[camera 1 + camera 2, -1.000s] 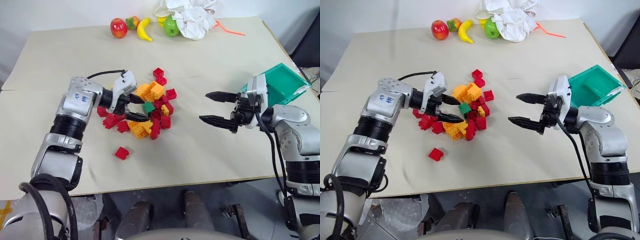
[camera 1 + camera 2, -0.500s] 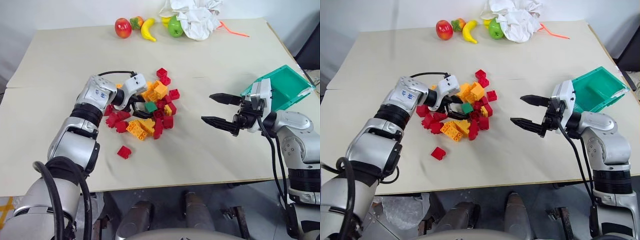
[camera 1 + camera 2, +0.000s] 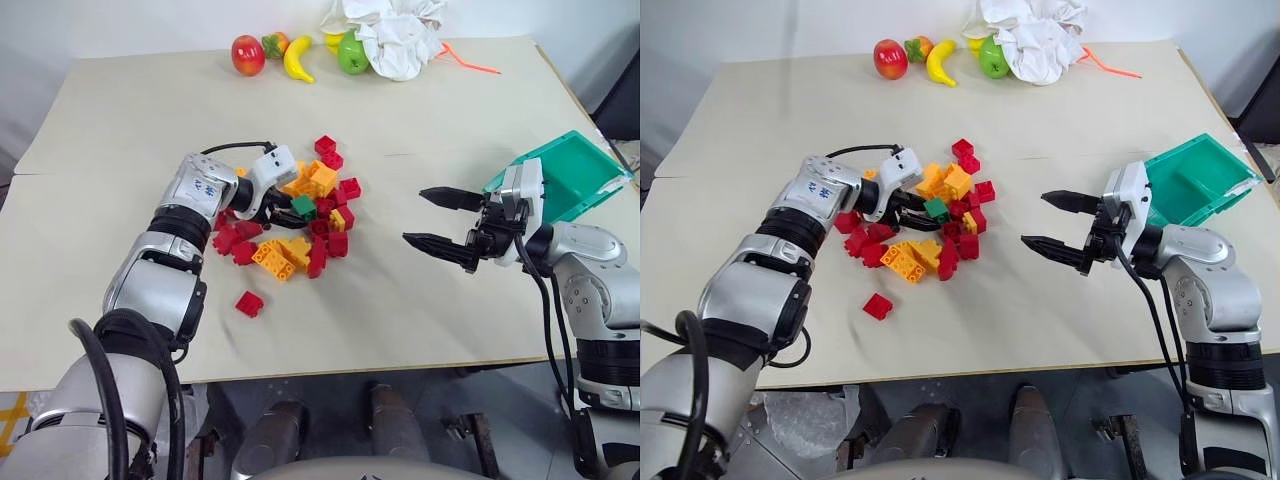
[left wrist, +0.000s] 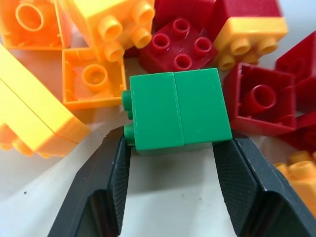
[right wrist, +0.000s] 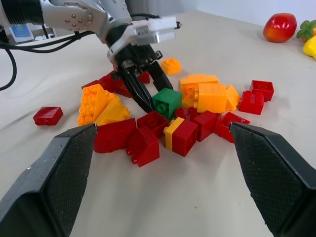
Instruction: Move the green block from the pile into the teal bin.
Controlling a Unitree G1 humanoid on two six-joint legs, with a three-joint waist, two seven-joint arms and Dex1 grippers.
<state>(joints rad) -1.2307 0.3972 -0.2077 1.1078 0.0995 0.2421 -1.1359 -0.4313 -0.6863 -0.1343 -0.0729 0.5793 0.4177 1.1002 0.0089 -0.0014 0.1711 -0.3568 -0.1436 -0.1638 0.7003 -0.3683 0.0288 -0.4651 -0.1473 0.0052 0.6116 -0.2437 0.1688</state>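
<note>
The left pincer sits in the pile at the middle left of the head view, its two black fingers set on either side of the green block. In the left wrist view the block's lower corners meet both pads, yet whether it is truly clamped or only bracketed is hard to make out; the block lies on its side with its studs pointing sideways. In the head view the same block is partly covered by the fingers and ringed by red and orange-yellow bricks, so only its top shows. Bricks press close behind it and on both sides: a red one just beyond it, an orange hollow one beside it, more red ones opposite.

The right pincer hangs wide apart and empty at the middle right of the frame, above bare desk, well apart from the pile. Behind it the teal bin stands tilted at the right edge, its near end hidden by the white wrist housing.

One red brick lies alone, below the pile. Along the top edge are a red apple, a banana, a green apple and a crumpled white cloth that hides part of the fruit beside it.
</note>
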